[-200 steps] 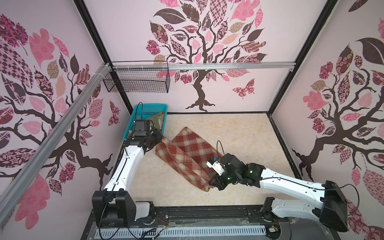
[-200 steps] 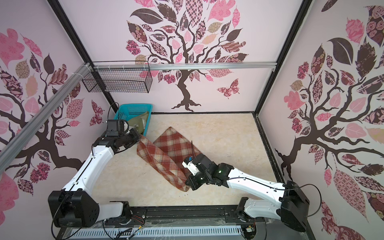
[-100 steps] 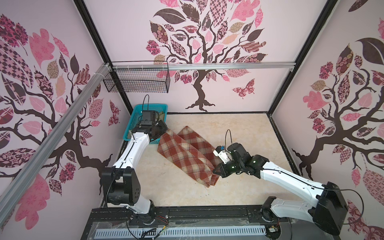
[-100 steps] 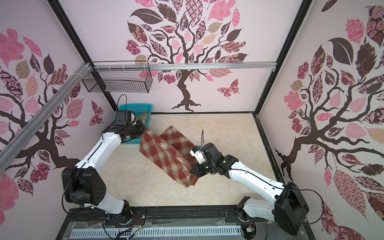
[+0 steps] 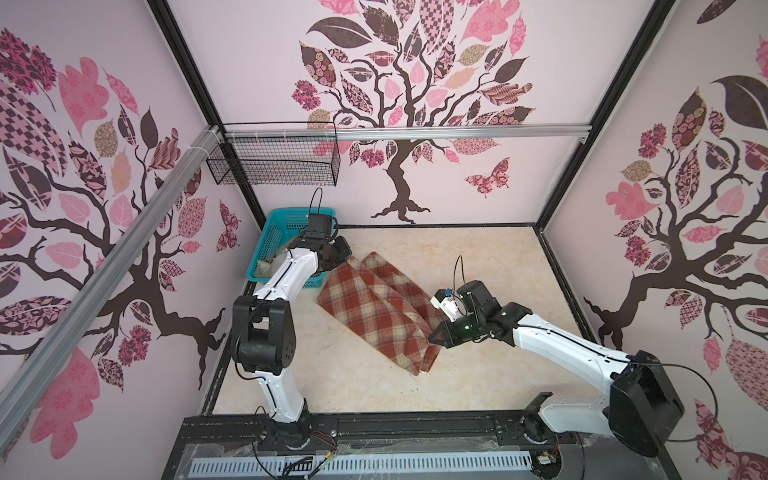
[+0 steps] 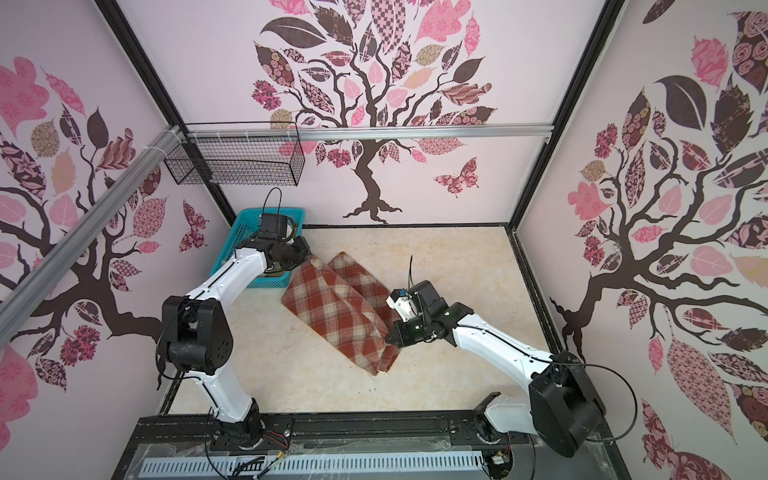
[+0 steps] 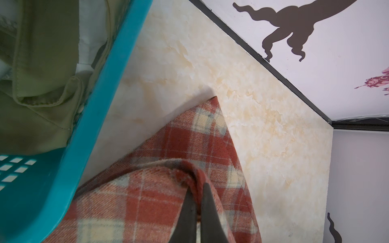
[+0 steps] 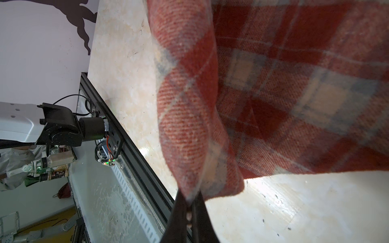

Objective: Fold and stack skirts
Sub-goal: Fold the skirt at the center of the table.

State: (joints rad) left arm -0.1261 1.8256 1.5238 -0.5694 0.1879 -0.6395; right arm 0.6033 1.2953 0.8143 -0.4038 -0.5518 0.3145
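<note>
Left tool (image 5: 341, 254) (image 6: 302, 254) (image 7: 196, 188): clamped shut on a bunched corner of the plaid skirt (image 5: 374, 307) (image 6: 337, 308) (image 7: 136, 202). In the left wrist view a fold of cloth is seen pinched right between the dark jaws.

Right tool (image 5: 433, 337) (image 6: 389, 336) (image 8: 189, 196): closed as well. A thick doubled edge of the plaid skirt (image 8: 294, 88) is gripped at the jaw tips, with no gap left between them.

Plaid skirt: spread out between the two tools on the tabletop (image 5: 457, 257) (image 6: 436, 257) and caught at opposite ends. In both top views it is laid in long overlapping folds running from one tool to the other.

Lift at the right tool: the pinched edge is held up off the tabletop (image 8: 273, 206), and the cloth drapes away from the jaws.

Lift at the left tool: the gripped fold is raised above a flatter plaid layer, whose point is seen ahead of the jaws on the tabletop (image 7: 252, 101).

Olive-green skirt (image 7: 42, 69): crumpled inside the basket (image 5: 272, 237) (image 6: 243, 226) (image 7: 101, 117), just beside the left tool and well apart from the right tool. Pale lining is glimpsed among the folds.

Basket: turquoise plastic, set just beside the left tool. The plaid skirt comes right up to its edge; no full strip of tabletop is left between them.
</note>
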